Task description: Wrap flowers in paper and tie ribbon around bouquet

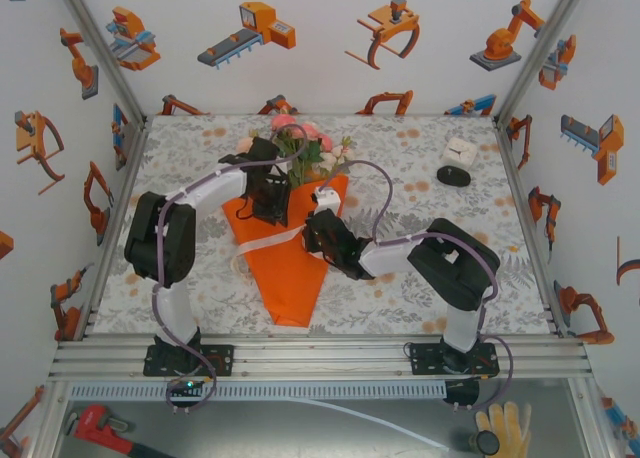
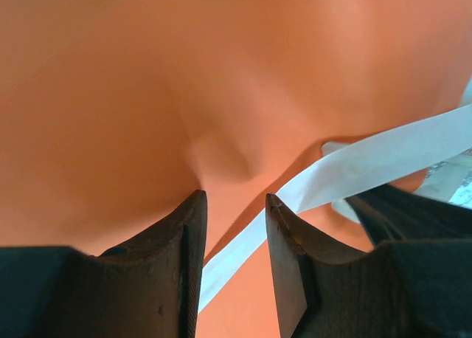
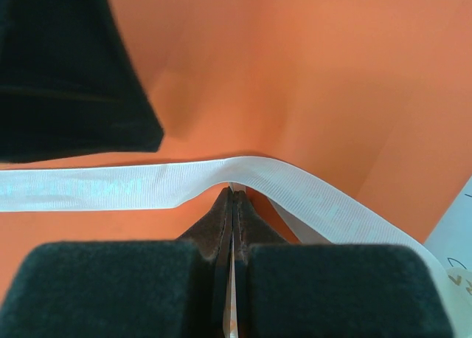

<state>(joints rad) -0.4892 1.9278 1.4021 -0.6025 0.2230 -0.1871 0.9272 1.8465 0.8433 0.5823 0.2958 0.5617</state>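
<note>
- Orange paper [image 1: 292,278] forms a cone lying on the floral cloth [image 1: 450,278], its point toward my bases and its wide mouth at the far end.
- Contents of the cone: the flowers [image 1: 305,143], with pink and cream blooms and green leaves standing out of the mouth; the stems are hidden inside.
- Cream-white ribbon [image 1: 262,240] crosses the cone's waist from its left edge toward my right gripper [image 3: 233,198].
- On my left gripper [image 2: 234,212] the jaws are parted just over the paper, and the ribbon runs through the gap; I cannot tell whether either finger touches it.
- On my right gripper the jaws are closed tip to tip, pinching a thin edge of ribbon, with the band draped across the tips.
</note>
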